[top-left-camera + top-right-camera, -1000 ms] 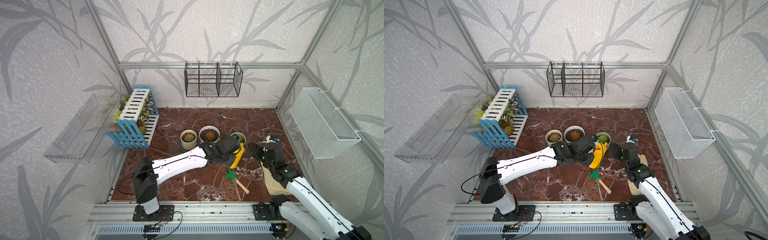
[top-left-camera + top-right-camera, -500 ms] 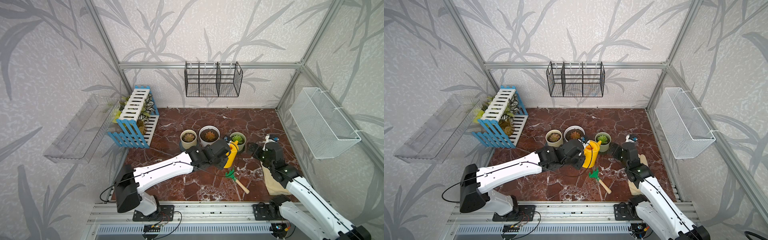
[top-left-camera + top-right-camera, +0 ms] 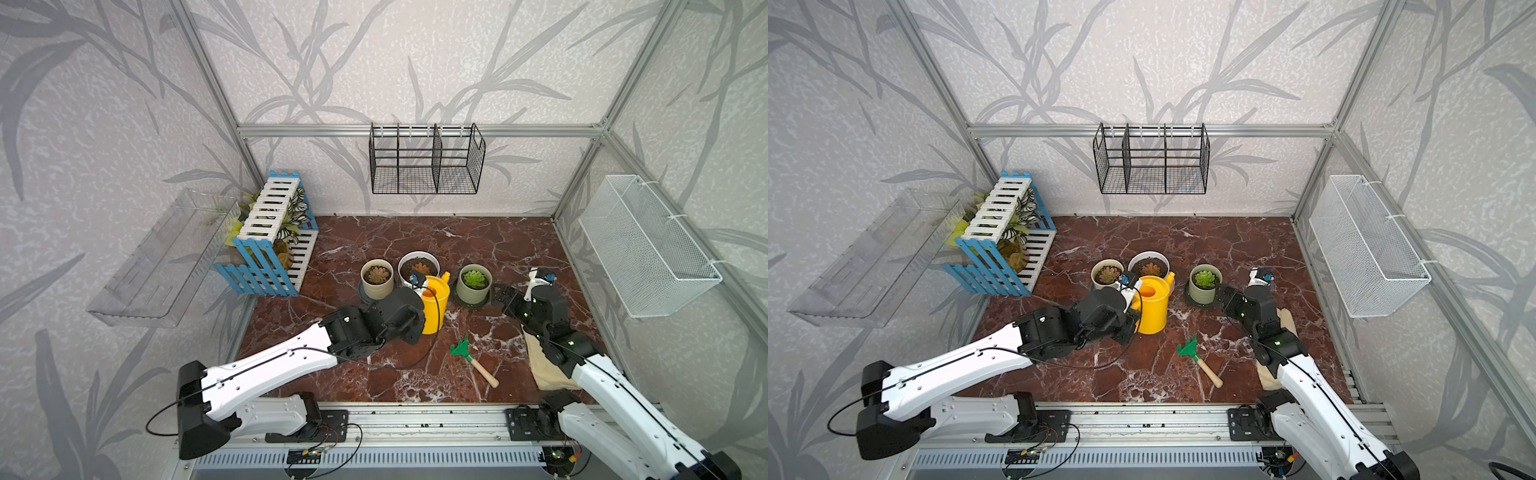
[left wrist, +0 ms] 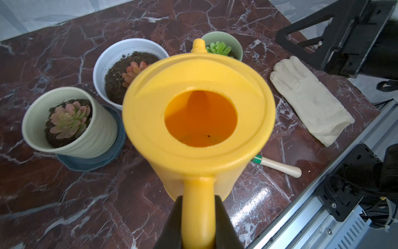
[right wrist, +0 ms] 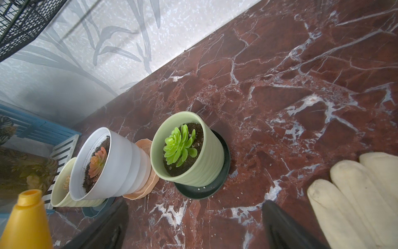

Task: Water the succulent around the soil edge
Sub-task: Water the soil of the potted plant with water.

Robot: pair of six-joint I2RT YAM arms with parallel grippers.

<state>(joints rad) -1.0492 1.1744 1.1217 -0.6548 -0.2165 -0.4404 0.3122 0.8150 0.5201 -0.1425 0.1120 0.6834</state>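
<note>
Yellow plastic fills my left wrist view: the left claw [image 4: 198, 215] is clenched on the handle of the watering can [image 4: 198, 120], which stands upright. Its spout points away from the claw toward the succulent [image 4: 218, 48], which sits ahead of the claw, just beyond the spout tip and not yet under it. My right claw [image 5: 193, 226] hangs released, with the same plant just in front of its spread jaws. I worry the soil edge [image 5: 197, 133] is so narrow that a hasty tilt would wet the rosette or overshoot the rim; the white pot [image 4: 112, 56] beside the spout could catch spill, and the right claw looks near enough to get bumped
</note>
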